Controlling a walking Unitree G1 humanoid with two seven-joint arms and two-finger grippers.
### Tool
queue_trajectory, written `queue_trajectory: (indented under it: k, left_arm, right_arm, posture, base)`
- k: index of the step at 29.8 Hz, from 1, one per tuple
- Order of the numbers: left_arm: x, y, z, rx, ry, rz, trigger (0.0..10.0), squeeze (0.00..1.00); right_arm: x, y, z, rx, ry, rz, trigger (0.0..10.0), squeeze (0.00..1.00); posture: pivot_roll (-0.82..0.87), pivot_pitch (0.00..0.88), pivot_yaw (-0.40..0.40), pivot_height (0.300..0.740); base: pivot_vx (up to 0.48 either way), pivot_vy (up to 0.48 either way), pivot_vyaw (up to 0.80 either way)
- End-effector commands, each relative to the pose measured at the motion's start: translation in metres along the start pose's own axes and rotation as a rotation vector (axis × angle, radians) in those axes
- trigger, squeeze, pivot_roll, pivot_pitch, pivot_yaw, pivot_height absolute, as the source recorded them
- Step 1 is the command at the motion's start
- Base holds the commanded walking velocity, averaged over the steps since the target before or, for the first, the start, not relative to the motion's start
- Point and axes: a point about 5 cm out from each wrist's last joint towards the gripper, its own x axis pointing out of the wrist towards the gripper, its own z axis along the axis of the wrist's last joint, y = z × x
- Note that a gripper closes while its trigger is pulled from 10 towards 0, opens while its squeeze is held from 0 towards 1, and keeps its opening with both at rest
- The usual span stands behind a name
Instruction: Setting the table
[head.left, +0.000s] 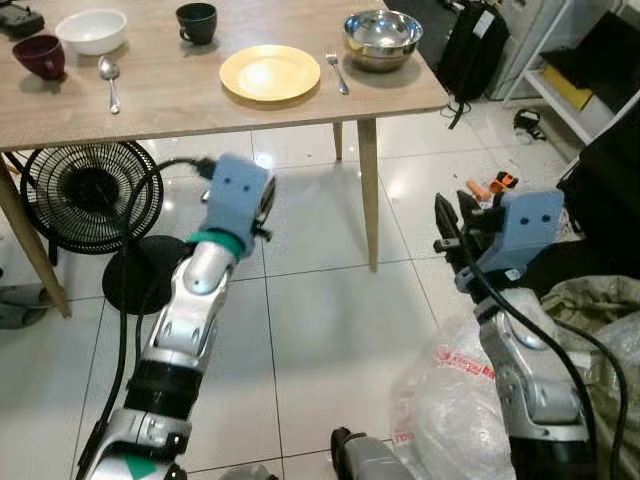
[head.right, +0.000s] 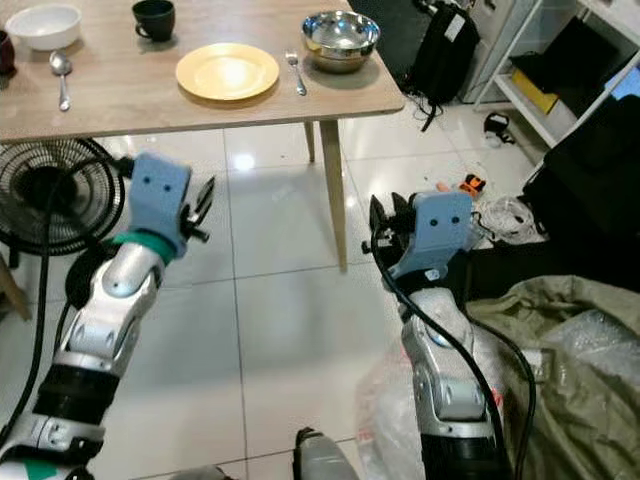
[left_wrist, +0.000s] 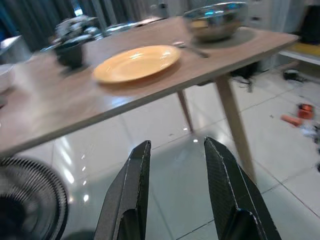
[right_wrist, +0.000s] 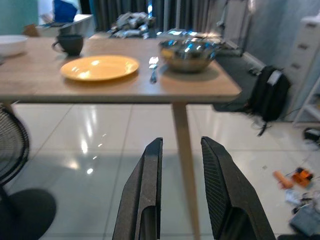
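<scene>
On the table (head.left: 190, 95), left to right: one maroon cup (head.left: 39, 56), one white bowl (head.left: 91, 31), one spoon (head.left: 109, 77), one black cup (head.left: 196, 22), one yellow plate (head.left: 269, 72), one fork (head.left: 337, 71), one steel bowl (head.left: 382, 38). Nearer, above the floor, the left gripper (left_wrist: 175, 187) and right gripper (right_wrist: 181, 187) are both parted and hold nothing.

We count one yellow plate (head.left: 269, 72), one fork (head.left: 337, 72), one spoon (head.left: 109, 80), one steel bowl (head.left: 382, 38), one white bowl (head.left: 91, 30), one maroon cup (head.left: 39, 56) and one black cup (head.left: 196, 22) on one table (head.left: 150, 100), plus one fan (head.left: 90, 195).
</scene>
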Motion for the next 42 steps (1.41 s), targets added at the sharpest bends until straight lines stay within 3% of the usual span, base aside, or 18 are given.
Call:
queue_trajectory:
  k: [1,9,42]
  left_arm:
    - [-0.002,0.0,0.001,-0.012,0.002,0.023,10.0,0.0]
    - [0.0,0.004,0.004,-0.007,-0.011,0.072,10.0,0.0]
    - [0.005,-0.001,0.011,-0.022,-0.028,0.085,10.0,0.0]
  right_arm:
    - [0.002,-0.004,-0.001,-0.01,-0.008,-0.028,10.0,0.0]
    - [0.006,0.0,0.002,-0.006,-0.023,-0.012,10.0,0.0]
    - [0.005,-0.005,0.001,-0.016,-0.024,-0.024,10.0,0.0]
  posture:
    - [0.07,0.0,-0.006,0.74]
    - [0.08,0.0,-0.02,0.74]
    - [0.07,0.0,-0.022,0.74]
  base:
    - [0.0,0.0,0.0]
    - [0.0,0.0,0.0]
    - [0.453,0.0,0.0]
